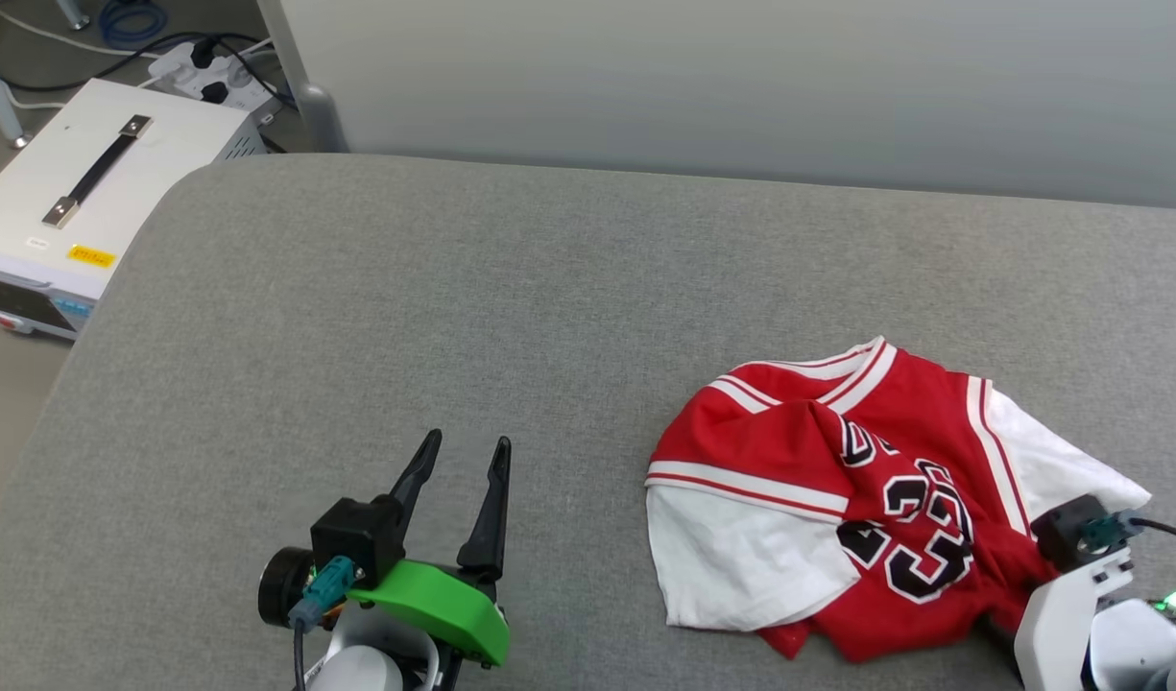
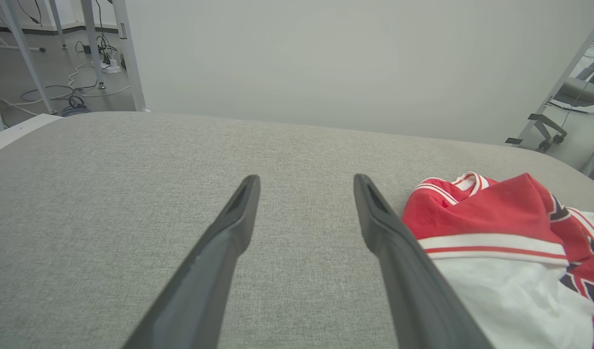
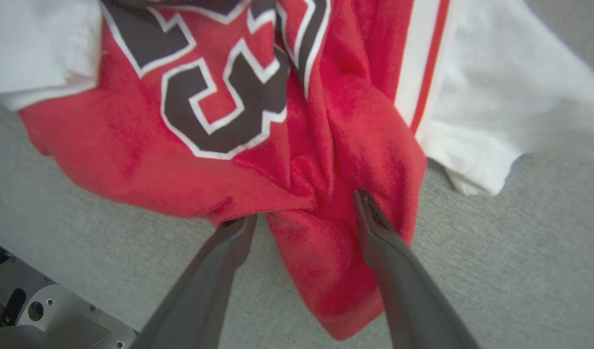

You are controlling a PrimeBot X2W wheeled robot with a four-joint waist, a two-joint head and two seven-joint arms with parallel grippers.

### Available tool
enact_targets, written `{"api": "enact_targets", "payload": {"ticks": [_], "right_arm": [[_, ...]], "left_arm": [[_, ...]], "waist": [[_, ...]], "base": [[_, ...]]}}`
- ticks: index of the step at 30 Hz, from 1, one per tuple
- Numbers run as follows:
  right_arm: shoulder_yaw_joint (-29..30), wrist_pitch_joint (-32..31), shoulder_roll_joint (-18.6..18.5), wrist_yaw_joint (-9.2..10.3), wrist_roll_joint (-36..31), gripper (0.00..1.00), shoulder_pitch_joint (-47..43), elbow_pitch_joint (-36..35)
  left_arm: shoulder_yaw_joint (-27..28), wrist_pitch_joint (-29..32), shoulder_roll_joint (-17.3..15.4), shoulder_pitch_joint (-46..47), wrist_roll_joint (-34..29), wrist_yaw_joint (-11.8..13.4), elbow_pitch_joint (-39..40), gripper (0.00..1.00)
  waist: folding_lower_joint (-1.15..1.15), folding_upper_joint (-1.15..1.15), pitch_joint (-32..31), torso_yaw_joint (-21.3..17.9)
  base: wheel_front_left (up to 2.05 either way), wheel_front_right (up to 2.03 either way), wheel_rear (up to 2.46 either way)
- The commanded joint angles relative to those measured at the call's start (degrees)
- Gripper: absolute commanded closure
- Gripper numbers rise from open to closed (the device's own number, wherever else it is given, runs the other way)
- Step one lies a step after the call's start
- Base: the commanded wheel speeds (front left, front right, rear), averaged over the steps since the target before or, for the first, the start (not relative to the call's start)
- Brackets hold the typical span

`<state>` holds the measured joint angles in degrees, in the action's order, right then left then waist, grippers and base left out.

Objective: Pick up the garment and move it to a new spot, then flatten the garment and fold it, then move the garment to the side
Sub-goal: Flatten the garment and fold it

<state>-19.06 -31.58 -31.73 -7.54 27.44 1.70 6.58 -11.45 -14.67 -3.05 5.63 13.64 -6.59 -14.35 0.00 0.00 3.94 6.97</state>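
**A:** Nearest the robot, the right gripper [image 3: 304, 213] has its jaws spread, one on either side of a red ridge at the near hem of the garment [image 1: 866, 499]. Nothing is clamped yet.

**B:** So what's the risk?

**A:** The hem is bunched there, so I'd judge that closing could pinch several layers at once. The shirt would then rise as a lump and land no flatter. Or the jaws catch only the crest of the fold, and it slips out partway through the move.

**B:** And the left gripper [image 1: 468, 441]?

**A:** Its jaws are parted too and hold nothing. It sits over bare surface [image 1: 357, 317], well apart from the shirt, so it's no help if the cloth sags.

**B:** How does the shirt lie?

**A:** Crumpled on the right, near part of the surface. Its long axis runs near to far, leaning a little, with the hem toward the robot and the striped collar [image 1: 861, 369] pointing away. The left sleeve [image 1: 741, 557] is folded over the front, and the right sleeve [image 1: 1058, 461] sticks out sideways. That tucked sleeve could stay trapped during flattening.
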Motion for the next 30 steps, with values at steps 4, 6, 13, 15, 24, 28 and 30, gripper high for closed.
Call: {"api": "enact_targets", "payload": {"ticks": [4, 6, 13, 15, 24, 28, 30], "right_arm": [[4.95, 8.43, 2.85, 0.05, -2.76, 0.00, -1.01, -3.93], [7.35, 12.46, 3.98, 0.05, -3.90, 0.00, -1.77, -5.82], [17.61, 31.42, 12.56, 0.05, -7.15, 0.00, -4.36, -10.27], [18.76, 35.08, 14.65, 0.05, -7.98, 0.00, -5.30, -10.87], [19.68, 39.58, 18.27, 0.05, -12.02, 0.00, -6.88, -12.93], [19.64, 39.22, 18.72, 0.05, -12.94, 0.00, -6.68, -13.85], [19.62, 38.67, 19.37, 0.05, -13.22, 0.00, -6.41, -14.21]], "left_arm": [[-0.85, -0.33, 0.16, -0.69, -0.43, -0.40, -0.59, 0.00], [-1.74, -0.33, 0.16, -1.00, -0.20, -0.48, -0.82, 0.00], [-4.40, -0.33, 0.17, -2.38, 0.96, -0.63, -0.57, 0.00], [-5.06, -0.33, 0.17, -2.66, 1.60, -0.62, -0.25, 0.00], [-9.58, 13.71, 0.16, -2.39, 4.10, 0.03, 3.37, 0.00], [-12.34, 27.26, -0.43, -1.86, 4.33, 1.22, 7.39, 0.00], [-14.28, 38.06, -1.07, -1.81, 4.62, 2.08, 9.55, 0.00]], "waist": [[0.00, 0.00, -1.09, -1.27], [0.00, 0.00, -1.39, -1.61], [0.00, 0.00, -1.67, -2.82], [0.00, 0.00, -1.65, -3.09], [0.00, 0.00, -0.24, -4.68], [0.00, 0.00, 0.73, -5.52], [0.00, 0.00, 1.55, -6.52]], "base": [[0.00, 0.00, 0.00], [0.00, 0.00, 0.00], [0.00, 0.00, 0.00], [0.00, 0.00, 0.00], [0.00, 0.00, 0.00], [0.00, 0.00, 0.00], [0.00, 0.00, 0.00]]}}
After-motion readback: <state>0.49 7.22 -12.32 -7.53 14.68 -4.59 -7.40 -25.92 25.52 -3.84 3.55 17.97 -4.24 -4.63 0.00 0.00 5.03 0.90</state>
